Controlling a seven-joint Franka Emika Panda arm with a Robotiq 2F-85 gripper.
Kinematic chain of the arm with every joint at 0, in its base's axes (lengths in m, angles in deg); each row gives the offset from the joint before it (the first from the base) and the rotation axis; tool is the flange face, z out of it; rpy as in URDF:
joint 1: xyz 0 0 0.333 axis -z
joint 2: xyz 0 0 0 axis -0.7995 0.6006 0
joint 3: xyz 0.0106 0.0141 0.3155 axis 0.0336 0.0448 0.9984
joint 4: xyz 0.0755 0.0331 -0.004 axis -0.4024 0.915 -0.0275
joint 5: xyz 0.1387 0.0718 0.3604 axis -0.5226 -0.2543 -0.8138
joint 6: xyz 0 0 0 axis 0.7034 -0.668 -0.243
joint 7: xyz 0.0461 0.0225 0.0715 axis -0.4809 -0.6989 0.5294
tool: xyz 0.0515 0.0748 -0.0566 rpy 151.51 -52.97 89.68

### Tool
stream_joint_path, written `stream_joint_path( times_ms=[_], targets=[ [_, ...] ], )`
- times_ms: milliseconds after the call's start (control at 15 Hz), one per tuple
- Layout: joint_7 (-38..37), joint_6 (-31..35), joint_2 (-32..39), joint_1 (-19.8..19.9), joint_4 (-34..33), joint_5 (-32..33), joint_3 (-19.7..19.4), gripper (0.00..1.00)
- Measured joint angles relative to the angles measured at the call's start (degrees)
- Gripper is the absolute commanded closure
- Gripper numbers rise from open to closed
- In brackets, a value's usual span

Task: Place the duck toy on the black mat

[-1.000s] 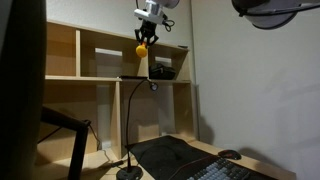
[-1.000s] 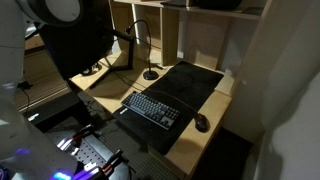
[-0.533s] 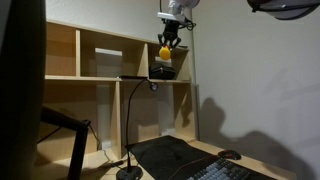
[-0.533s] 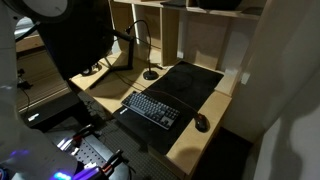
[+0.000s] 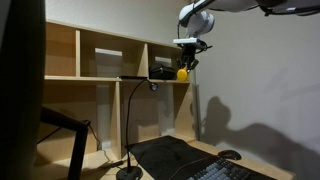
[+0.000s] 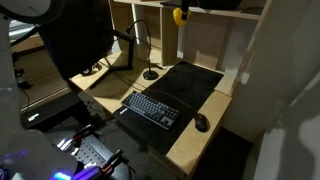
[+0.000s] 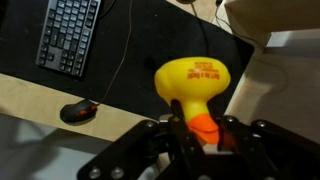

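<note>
My gripper (image 7: 196,128) is shut on the duck toy (image 7: 193,84), a yellow rubber duck with an orange beak that fills the middle of the wrist view. In both exterior views the duck (image 5: 182,73) (image 6: 180,15) hangs high in the air, level with the upper shelf. The black mat (image 6: 183,86) lies flat on the desk far below, and it shows at the bottom of an exterior view (image 5: 170,157) and across the top of the wrist view (image 7: 140,40).
A dark keyboard (image 6: 152,108) lies on the mat's near end, with a small mouse (image 6: 203,123) beside it on the wood. A gooseneck lamp (image 6: 150,73) stands at the mat's far corner. Wooden shelves (image 5: 110,75) rise behind the desk.
My gripper has carried the duck sideways and down a little from above the shelf's middle to near its end. The duck now shows at the top of the high exterior view.
</note>
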Motion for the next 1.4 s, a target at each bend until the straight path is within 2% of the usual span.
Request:
stream_joint_path(
  times_ms=[533,600,667,933,1000,1133,1400],
  targets=[
    [-11.00,15.56,-1.50,1.03,22.32,3.89,-6.33,0.93],
    [-11.84,17.35,-1.55,1.15,25.47,3.27,-6.77,0.73],
    [-11.73,18.06,-1.26,0.85,26.89,3.15,-7.49,0.73],
    [-11.69,17.90,-1.09,-0.48,25.30,3.08,-8.69,0.73],
    [-11.70,17.90,-1.12,-0.59,25.13,3.08,-8.69,0.93],
    [-11.95,17.98,-1.05,-1.13,25.03,3.93,-9.24,0.93],
    [-15.61,22.32,0.19,-7.04,25.08,15.94,-13.01,0.93]
  ],
)
